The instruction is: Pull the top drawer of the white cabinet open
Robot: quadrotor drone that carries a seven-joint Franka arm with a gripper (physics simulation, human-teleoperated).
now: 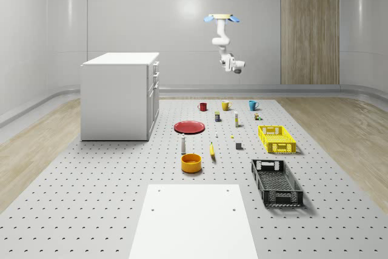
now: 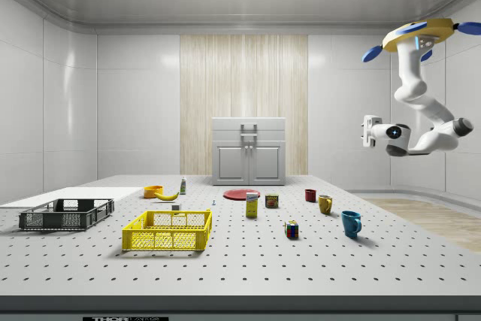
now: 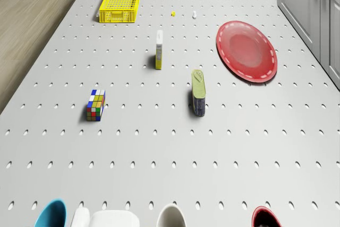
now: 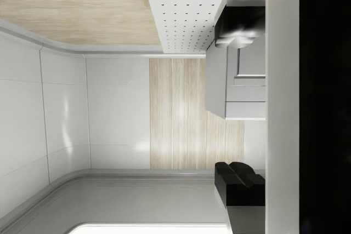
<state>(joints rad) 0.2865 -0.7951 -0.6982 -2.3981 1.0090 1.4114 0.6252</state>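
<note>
White cabinet (image 1: 118, 98) stands on the perforated table (image 1: 91, 210) at the whole-scene view's left. Its front faces the open middle of the table. The top drawer (image 2: 249, 125) sits flush with the front, closed.

The drone (image 1: 221, 19) hovers high above the table's far end, over the row of three mugs (image 1: 225, 105) and well apart from the cabinet. The arm hangs below it, and the gripper (image 1: 236, 68) is in clear air with nothing near it. In the wrist view the two dark fingers (image 4: 238, 182) stand wide apart, holding nothing.

Between drone and cabinet the floor of the table holds low things: a red plate (image 1: 189, 127) near the cabinet's front, and a can (image 3: 198, 99) and a coloured cube (image 3: 95, 104) closer to the mugs. A yellow crate (image 1: 276, 138) and a black crate (image 1: 276, 181) lie toward the whole-scene view's right.

The side view looks straight at the cabinet's front, with the handle of the top drawer above two doors. Pale walls and one wood panel (image 2: 244, 103) enclose the room.
</note>
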